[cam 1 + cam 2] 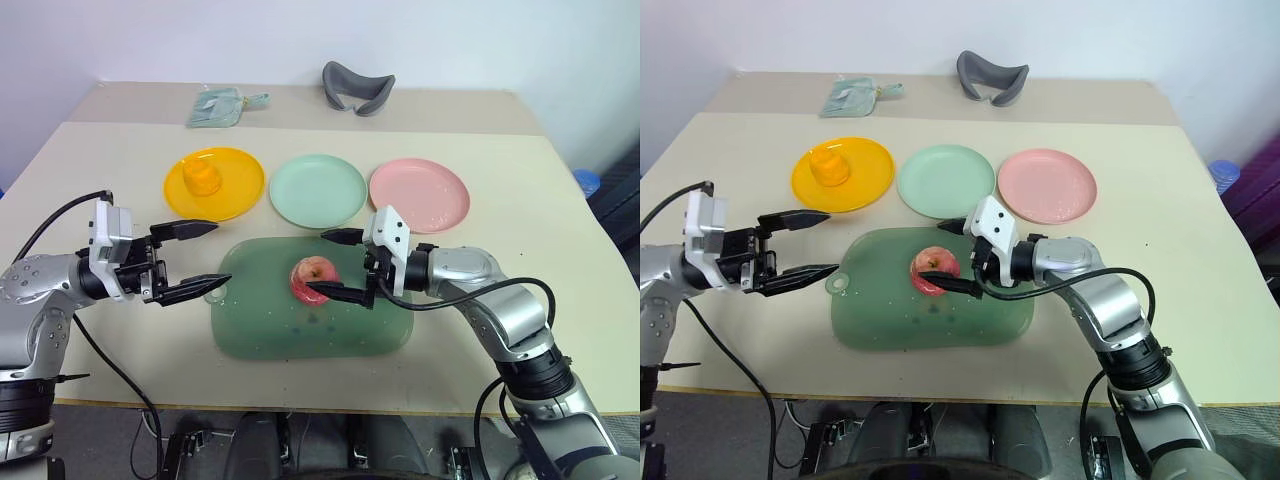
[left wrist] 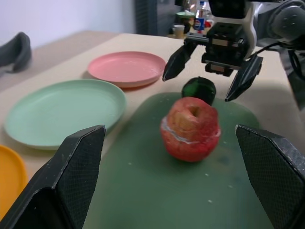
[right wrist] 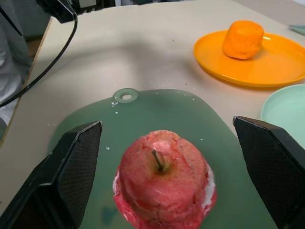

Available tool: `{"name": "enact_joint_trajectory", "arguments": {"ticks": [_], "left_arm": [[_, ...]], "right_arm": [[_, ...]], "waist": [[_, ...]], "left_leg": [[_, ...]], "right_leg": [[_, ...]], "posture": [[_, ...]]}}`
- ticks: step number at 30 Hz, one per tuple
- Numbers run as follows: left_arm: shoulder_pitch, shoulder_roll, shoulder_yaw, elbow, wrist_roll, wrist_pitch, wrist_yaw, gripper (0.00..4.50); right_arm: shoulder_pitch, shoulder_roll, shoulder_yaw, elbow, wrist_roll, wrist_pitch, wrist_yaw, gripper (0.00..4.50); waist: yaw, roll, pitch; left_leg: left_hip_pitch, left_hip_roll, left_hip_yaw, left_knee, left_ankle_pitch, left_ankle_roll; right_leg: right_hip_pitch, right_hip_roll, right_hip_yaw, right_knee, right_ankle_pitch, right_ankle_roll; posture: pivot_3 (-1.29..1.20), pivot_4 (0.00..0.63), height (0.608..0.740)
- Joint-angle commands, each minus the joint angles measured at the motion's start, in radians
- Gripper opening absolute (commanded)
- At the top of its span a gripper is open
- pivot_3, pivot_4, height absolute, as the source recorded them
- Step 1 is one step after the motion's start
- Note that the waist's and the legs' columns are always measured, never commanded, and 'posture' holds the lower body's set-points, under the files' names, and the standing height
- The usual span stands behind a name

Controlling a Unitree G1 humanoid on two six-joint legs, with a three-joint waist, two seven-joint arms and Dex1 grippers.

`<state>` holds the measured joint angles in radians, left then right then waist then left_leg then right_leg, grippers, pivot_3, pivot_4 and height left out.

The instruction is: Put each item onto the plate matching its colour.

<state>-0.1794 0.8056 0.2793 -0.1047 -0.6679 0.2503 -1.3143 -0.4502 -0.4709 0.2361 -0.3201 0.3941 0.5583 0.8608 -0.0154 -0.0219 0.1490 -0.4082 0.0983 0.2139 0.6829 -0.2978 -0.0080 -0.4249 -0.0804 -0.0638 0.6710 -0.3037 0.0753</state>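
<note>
Behind apple (image 2: pixel 190 129), we barely saw dark green ball (image 2: pixel 199 89); left gripper (image 1: pixel 187 260), right gripper (image 1: pixel 335 264) both spread, empty.

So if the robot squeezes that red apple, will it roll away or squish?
The apple sits upright on a flat bottom on the green mat, so it probably won't roll easily. Its round sides could slip between the right gripper's open fingers. Its cracked, peeling skin hints it may be soft.
</note>
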Motion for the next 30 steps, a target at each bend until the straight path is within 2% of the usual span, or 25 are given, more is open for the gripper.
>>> {"name": "enact_joint_trajectory", "arguments": {"ticks": [1,7,18,30], "left_arm": [[0.01,0.007,0.002,-0.046,-0.027,0.009,-0.023,4.46],[0.007,0.032,0.003,-0.038,-0.044,0.034,-0.085,4.46],[0.031,0.094,0.004,0.025,0.013,-0.045,-0.221,4.46],[0.052,0.112,0.011,0.036,0.022,-0.06,-0.235,4.46]], "right_arm": [[0.003,0.014,0.003,-0.003,-0.001,-0.012,-0.005,4.5],[-0.001,0.025,0.013,0.037,-0.006,-0.02,0.004,4.5],[0.006,0.021,0.003,0.073,0.004,-0.019,0.042,4.5],[0.006,0.029,-0.005,0.11,-0.003,-0.048,0.063,4.5]], "waist": [[-0.001,0.0,0.0],[-0.001,0.0,0.0],[-0.002,0.0,0.0],[-0.002,0.0,0.0]], "left_leg": [[0.0,0.0,0.0,0.0,0.0,0.0],[0.0,0.0,0.0,0.0,0.0,0.0],[0.0,0.0,0.0,0.0,0.0,0.0],[0.0,0.0,0.0,0.0,0.0,0.0]], "right_leg": [[0.0,0.0,0.0,0.0,0.0,0.0],[0.0,0.0,0.0,0.0,0.0,0.0],[0.0,0.0,0.0,0.0,0.0,0.0],[-0.001,0.0,0.0,0.0,0.0,0.0]], "posture": [[0.0,0.15,0.74],[0.0,0.15,0.74],[0.0,0.15,0.74],[0.0,0.15,0.74]]}}
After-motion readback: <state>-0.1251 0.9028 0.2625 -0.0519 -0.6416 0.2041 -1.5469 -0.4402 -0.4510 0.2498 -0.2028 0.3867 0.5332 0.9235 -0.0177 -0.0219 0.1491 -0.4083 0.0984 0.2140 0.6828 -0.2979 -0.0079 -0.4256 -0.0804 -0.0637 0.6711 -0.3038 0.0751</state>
